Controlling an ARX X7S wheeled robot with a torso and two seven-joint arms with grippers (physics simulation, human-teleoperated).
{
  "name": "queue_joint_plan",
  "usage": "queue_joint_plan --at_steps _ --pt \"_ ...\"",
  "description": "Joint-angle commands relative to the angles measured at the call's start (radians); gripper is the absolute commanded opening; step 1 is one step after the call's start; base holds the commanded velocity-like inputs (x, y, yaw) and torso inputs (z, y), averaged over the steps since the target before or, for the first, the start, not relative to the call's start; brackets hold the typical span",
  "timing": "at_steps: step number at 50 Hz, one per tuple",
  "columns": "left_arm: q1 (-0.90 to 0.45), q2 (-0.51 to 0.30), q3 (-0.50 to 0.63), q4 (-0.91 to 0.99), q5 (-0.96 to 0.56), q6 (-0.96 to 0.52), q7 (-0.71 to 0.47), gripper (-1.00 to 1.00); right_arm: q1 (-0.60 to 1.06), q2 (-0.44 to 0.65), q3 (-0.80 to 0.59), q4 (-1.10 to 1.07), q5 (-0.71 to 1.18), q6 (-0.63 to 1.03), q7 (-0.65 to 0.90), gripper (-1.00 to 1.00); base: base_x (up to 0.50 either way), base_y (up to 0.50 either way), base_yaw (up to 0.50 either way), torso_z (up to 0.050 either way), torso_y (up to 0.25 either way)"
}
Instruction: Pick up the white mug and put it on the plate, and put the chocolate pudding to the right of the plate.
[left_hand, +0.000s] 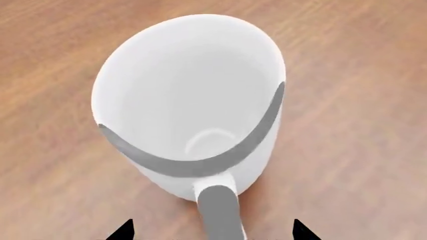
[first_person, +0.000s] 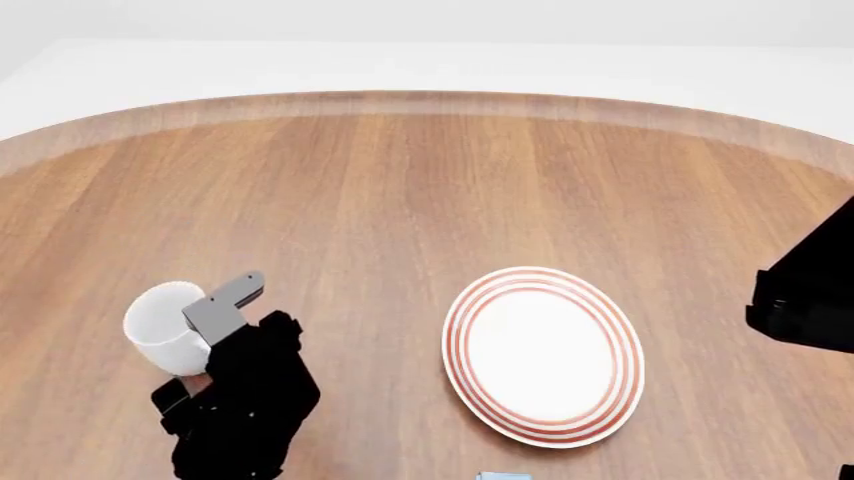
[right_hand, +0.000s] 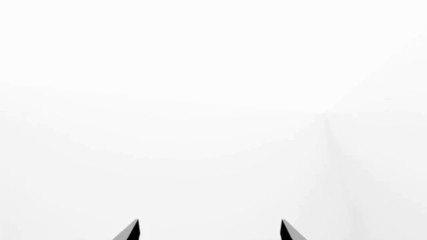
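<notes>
A: While the left gripper (left_hand: 213, 231) hangs over the white mug (left_hand: 190, 100), where does that mug stand?

B: Upright on the wooden desk (first_person: 400, 180), at the near left, well apart from the plate (first_person: 545, 354). Its handle points toward the gripper.

A: Are the fingers (left_hand: 123, 231) on it?

B: No. In the left wrist view the two dark tips stand wide, one on each side of the handle, touching nothing.

A: And the plate?

B: Flat on the desk right of the mug, nothing on it.

A: The chocolate pudding?

B: Only a small blue sliver (first_person: 503, 476) shows at the near edge of the head view, just near of the plate; I cannot tell more.

A: The right gripper (right_hand: 209, 230)?

B: Its fingers (right_hand: 130, 231) are spread wide against plain white. The right arm (first_person: 807, 300) is at the far right edge.
</notes>
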Motion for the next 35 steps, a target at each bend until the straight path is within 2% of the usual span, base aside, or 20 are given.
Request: queue_joint_plan --at_steps 1,29,34,35 --pt "-0.011 0.015 -0.007 -0.075 0.011 0.044 0.048 -1.00 -0.003 -0.014 0.014 0.000 -0.016 0.000 -0.019 1.00 0.00 0.00 0.00 0.000 0.000" --pt "-0.018 -0.002 0.018 -0.082 -0.008 0.047 0.043 -1.00 -0.006 -0.007 0.002 0.004 -0.012 0.002 -0.014 1.00 0.00 0.00 0.00 0.000 0.000" --pt "-0.006 -0.045 0.089 0.051 0.052 0.048 0.043 -1.00 -0.006 -0.005 0.001 0.006 -0.010 0.002 -0.013 1.00 0.00 0.00 0.00 0.000 0.000" --pt "-0.006 -0.073 0.126 0.128 0.065 0.036 0.077 -1.00 -0.005 -0.003 0.003 0.004 -0.009 0.004 -0.012 1.00 0.00 0.00 0.00 0.000 0.000"
